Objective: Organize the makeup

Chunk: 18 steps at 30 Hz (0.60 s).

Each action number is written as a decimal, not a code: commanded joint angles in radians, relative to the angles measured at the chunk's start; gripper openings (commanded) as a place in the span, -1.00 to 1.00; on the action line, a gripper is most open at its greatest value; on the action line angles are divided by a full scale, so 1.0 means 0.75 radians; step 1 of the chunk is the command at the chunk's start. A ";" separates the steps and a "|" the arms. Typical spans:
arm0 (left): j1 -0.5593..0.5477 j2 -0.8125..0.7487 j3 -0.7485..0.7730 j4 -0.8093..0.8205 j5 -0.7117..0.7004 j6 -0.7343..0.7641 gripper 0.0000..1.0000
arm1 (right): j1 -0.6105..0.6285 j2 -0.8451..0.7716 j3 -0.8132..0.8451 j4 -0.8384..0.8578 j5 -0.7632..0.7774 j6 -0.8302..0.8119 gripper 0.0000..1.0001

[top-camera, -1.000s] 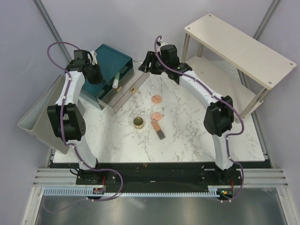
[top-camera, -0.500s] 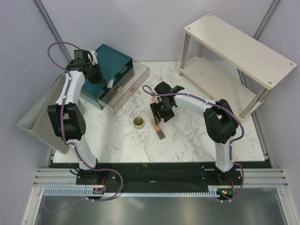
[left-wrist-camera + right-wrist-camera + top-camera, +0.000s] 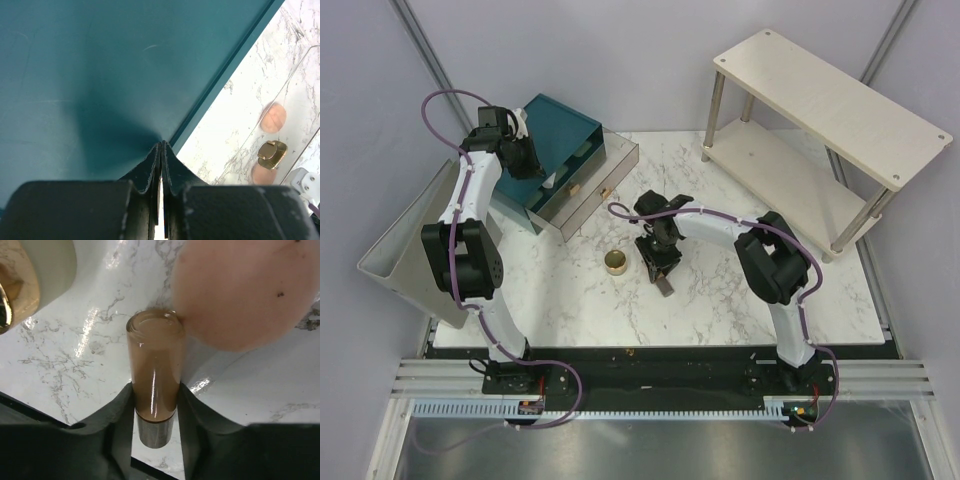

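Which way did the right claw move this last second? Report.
Yes: the right claw came from far by the teal box, nearward to beside the gold tin, gripping the orange tube.

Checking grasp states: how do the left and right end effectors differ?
Left end effector is shut with nothing between its fingers; right end effector is closed on the translucent orange tube with a dark cap. Left hangs over the teal box with drawers; right is down at the white marble tabletop. Both have dark fingers.
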 commanded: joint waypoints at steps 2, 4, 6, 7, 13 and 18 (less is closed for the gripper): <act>-0.010 0.091 -0.085 -0.220 -0.031 0.044 -0.85 | 0.014 0.021 0.052 -0.001 0.125 -0.012 -0.79; -0.008 0.091 -0.081 -0.222 -0.031 0.044 -0.85 | 0.014 0.013 0.056 -0.015 0.132 -0.019 -1.00; -0.008 0.091 -0.081 -0.222 -0.033 0.044 -0.85 | 0.014 -0.026 0.052 -0.025 0.109 -0.049 -1.00; -0.008 0.091 -0.081 -0.222 -0.033 0.044 -0.85 | 0.014 -0.046 0.046 -0.026 0.105 -0.061 -1.00; -0.008 0.095 -0.085 -0.220 -0.031 0.040 -0.85 | 0.012 -0.204 0.066 -0.038 0.050 -0.164 -1.00; -0.008 0.097 -0.085 -0.220 -0.029 0.038 -0.85 | -0.017 -0.237 0.258 -0.040 -0.080 -0.207 -1.00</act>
